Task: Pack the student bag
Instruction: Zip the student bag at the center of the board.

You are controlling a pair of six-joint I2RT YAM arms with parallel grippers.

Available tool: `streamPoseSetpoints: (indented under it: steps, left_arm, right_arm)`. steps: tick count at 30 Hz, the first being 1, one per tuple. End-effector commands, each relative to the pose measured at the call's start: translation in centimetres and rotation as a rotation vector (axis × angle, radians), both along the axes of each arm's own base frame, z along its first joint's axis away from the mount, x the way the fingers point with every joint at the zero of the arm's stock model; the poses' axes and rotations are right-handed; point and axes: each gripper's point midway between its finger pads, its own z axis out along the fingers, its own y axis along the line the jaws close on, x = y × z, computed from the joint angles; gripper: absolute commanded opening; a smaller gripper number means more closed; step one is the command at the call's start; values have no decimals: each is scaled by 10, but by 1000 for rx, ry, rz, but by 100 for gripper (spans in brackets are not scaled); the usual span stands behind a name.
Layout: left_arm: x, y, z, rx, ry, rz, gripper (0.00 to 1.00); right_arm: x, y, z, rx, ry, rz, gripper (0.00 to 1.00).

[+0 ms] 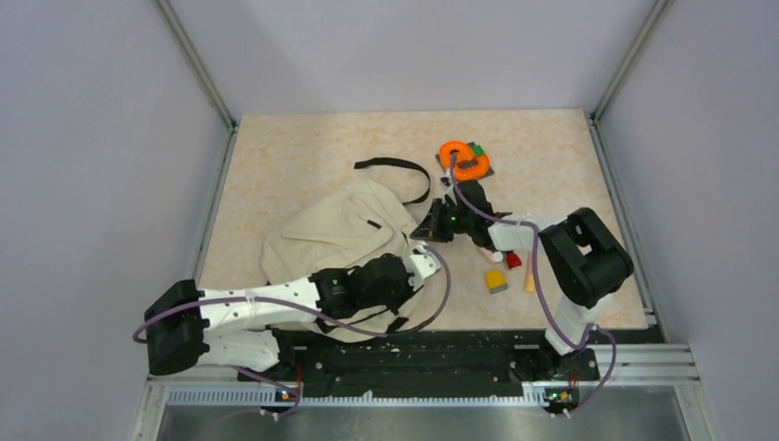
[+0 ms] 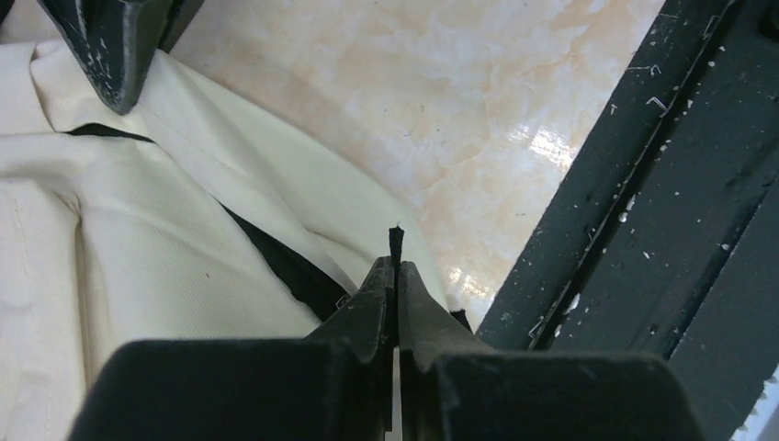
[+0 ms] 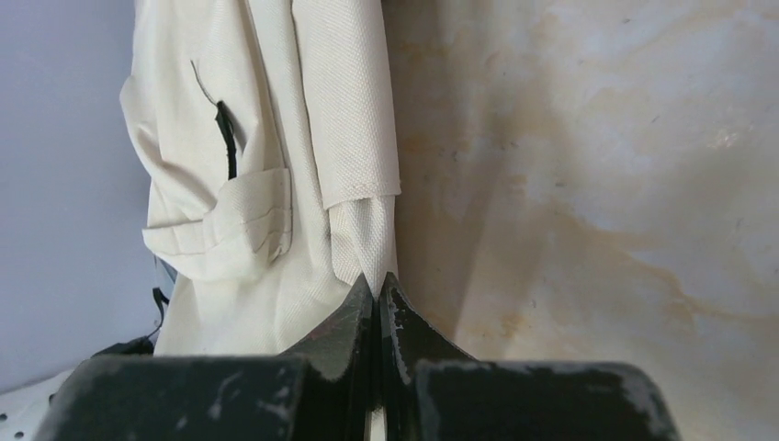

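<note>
Near edge: a black rail (image 2: 643, 230) runs along the near edge of the table (image 1: 570, 165), and the bag's near right corner lies just beside it.
Left gripper (image 2: 396, 266): the jaws are pressed together with no gap. They pinch a thin black tab (image 2: 396, 241) that stands up at the bag's near right corner. I cannot tell whether it is a zip pull or a strap end.
Student bag (image 1: 335, 234): it lies slumped on the left half of the table, closer to the near edge. Its black strap (image 1: 395, 165) trails toward the far edge. No open mouth shows.
Right gripper (image 3: 377, 280): it sits at the bag's right side, just beyond the left one. The jaws are fully closed, with a fold of the cream fabric caught at the tips.
Loose items: a yellow block (image 1: 496, 281), a red piece (image 1: 513, 261) and a wooden stick (image 1: 529, 280) lie right of the bag, toward the near edge.
Far side: an orange ring (image 1: 462, 162) rests near the far edge, well apart from the bag.
Step in hand: probably opening the bag, with both grippers on its right side.
Doing it well: keep the fabric pinch steady as an anchor. Draw the tab along the seam line, not upward, so the soft bag does not bunch or slide toward the rail. A tab this thin could slip out under a jerk.
</note>
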Motion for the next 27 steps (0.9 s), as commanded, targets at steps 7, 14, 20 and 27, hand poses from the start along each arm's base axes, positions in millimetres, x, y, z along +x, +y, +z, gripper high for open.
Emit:
streamPoseSetpoints:
  steps: [7,14,20,27]
  left_arm:
    - [-33,7,23,-37,120,-33,0]
    - [-38,14,25,-37,158,12,0]
    - [-20,0,52,-138,93,76,0]
    - [7,-7,90,-235,-13,175,0]
  right_arm:
    - [107,-40,22,-109,-210,-237,0]
    - [117,-43,35,-118,-250,-194,0]
    - [83,-45,61,-72,-272,-91,56]
    - [12,-62,70,-8,-263,-53,73]
